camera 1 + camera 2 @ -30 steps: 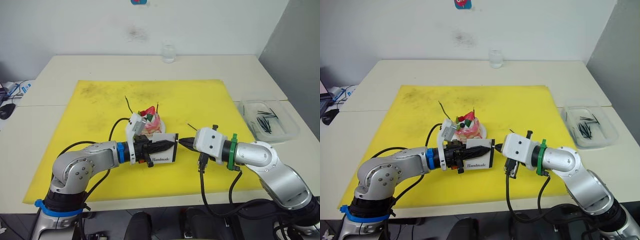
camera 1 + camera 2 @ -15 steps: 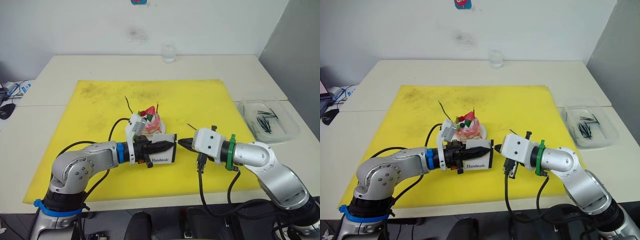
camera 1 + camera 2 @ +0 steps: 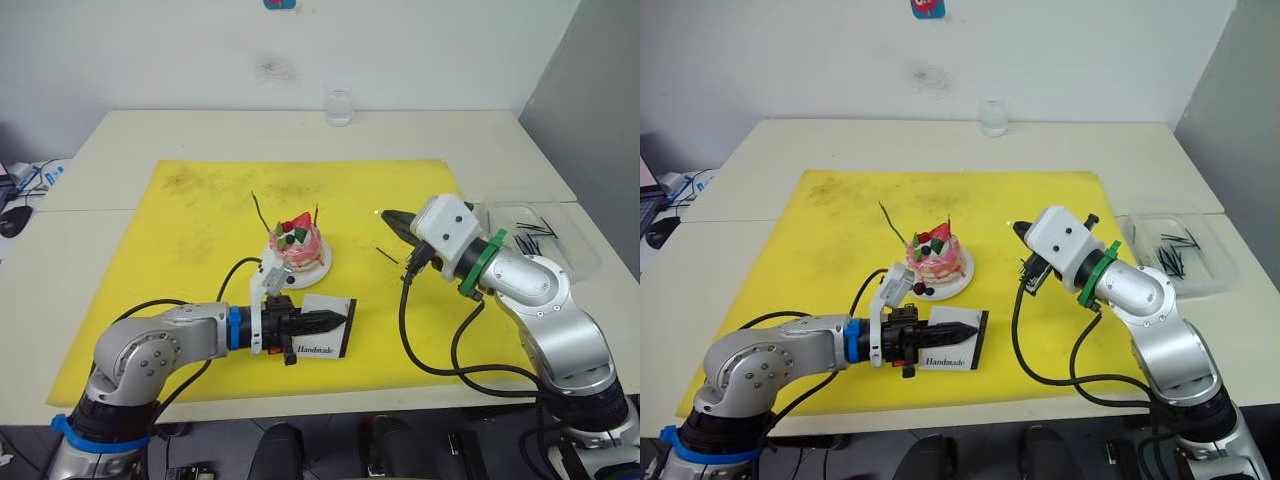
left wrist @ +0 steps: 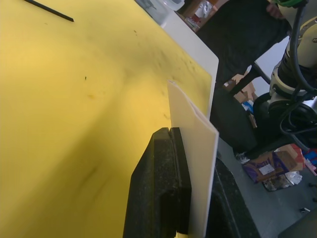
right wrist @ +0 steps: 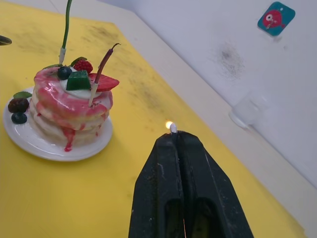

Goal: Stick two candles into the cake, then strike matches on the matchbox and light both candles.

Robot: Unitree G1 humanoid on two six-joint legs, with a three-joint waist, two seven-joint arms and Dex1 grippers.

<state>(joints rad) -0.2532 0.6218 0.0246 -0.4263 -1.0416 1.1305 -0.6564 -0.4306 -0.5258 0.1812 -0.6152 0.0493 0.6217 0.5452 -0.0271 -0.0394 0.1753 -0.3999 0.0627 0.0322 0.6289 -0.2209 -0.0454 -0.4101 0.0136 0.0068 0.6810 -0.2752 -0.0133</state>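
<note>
The pink cake (image 3: 297, 246) sits on its white plate (image 3: 318, 267) mid-mat, with the green candle (image 3: 258, 210) and the dark red candle (image 3: 316, 213) standing in it. In front of it, my left gripper (image 3: 340, 320) is shut on the white matchbox (image 3: 328, 334), held on edge just above the mat; the box (image 4: 195, 163) shows edge-on beside the fingers (image 4: 163, 188). To the right of the cake and raised, my right gripper (image 3: 385, 215) is shut on a match (image 5: 172, 129) whose tip carries a small flame. The candles (image 5: 101, 67) are unlit.
The yellow mat (image 3: 200, 200) covers the table's middle. A loose match (image 3: 384, 254) lies on it under my right gripper. A clear tray (image 3: 530, 235) of matches stands at the right edge, and a glass (image 3: 338, 105) at the back.
My right gripper has lifted away from the matchbox, back and to the right, and its match tip now burns. My left gripper has drawn the matchbox nearer the front, uncovering the cake.
</note>
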